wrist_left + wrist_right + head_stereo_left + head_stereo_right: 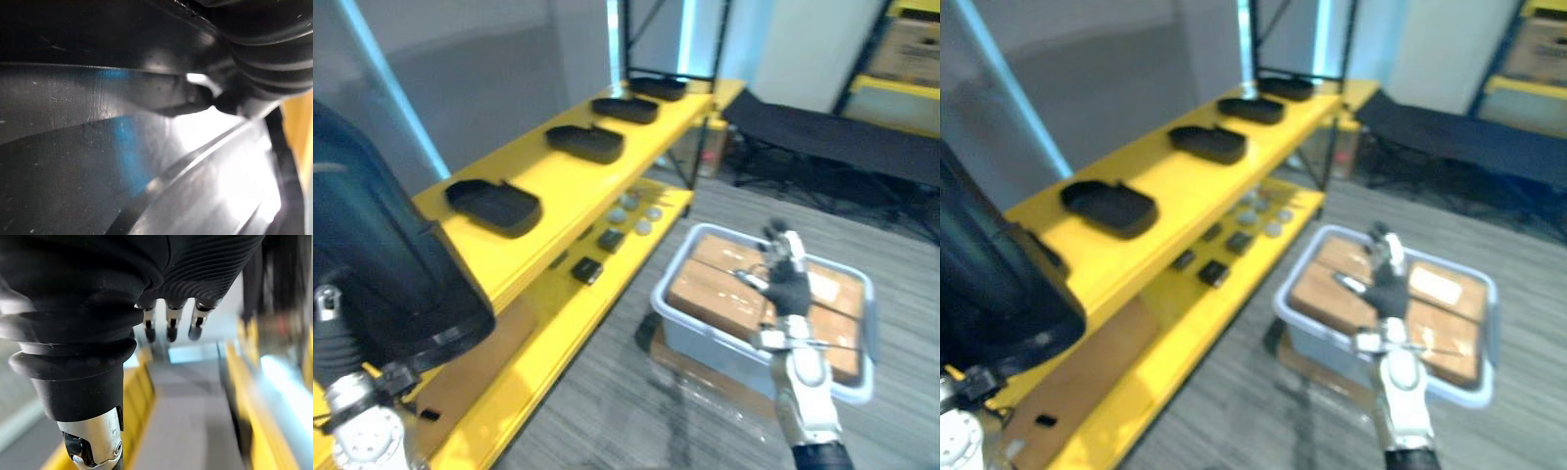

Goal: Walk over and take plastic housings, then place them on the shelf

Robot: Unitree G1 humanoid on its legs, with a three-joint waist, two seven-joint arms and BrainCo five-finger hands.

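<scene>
A large black plastic housing (386, 264) sits at the lower left, against my left hand (264, 54); I cannot tell that hand's grip. Four more housings (494, 206) lie along the yellow shelf's (536, 174) top level. My right hand (788, 279) has its fingers straight and holds nothing, above the bin (700, 338) of cardboard boxes (710, 289).

Black housings (1108, 208) sit along the yellow shelf (1170, 176).

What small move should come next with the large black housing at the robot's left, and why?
Probably ease the held housing forward over the near end of the yellow shelf: four housings already line its top, and the right hand hangs open above the grey bin.
</scene>
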